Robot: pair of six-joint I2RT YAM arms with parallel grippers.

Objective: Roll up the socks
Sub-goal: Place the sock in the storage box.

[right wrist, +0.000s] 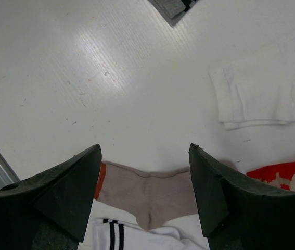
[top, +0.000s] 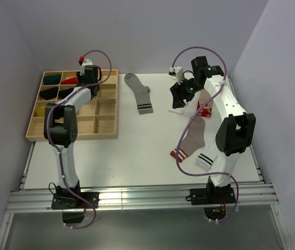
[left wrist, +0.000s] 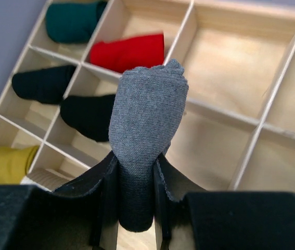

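1. Table (top: 111, 156): white top. Loose socks lie on its right half and a wooden tray (top: 74, 136) sits at its left side.
2. Tray: open compartments. The ones on its left side hold green, red, black and yellow bundles.
3. Left gripper (left wrist: 137, 161): hangs over the tray. Jaws are closed tight on a rolled dark grey sock (left wrist: 147, 114).
4. Rolled sock: long axis runs in line with the fingers. One end is pinched between them and the free end points out past the tips toward the tray. It hangs above the dividers beside a black bundle; which compartment, cannot tell.
5. Right gripper (right wrist: 144, 148): above the table, jaws spread wide, holding nothing.
6. Taupe sock (right wrist: 152, 195): flat on the table below the gap. Long axis runs across from one finger to the other, with the red-striped cuff at the left.
7. White sock with black stripes (right wrist: 131, 234): just beside the taupe one.
8. Plain white sock (right wrist: 261, 94): apart, to the right.
9. Grey striped sock (top: 139, 92): flat mid-table, striped cuff toward the near edge.
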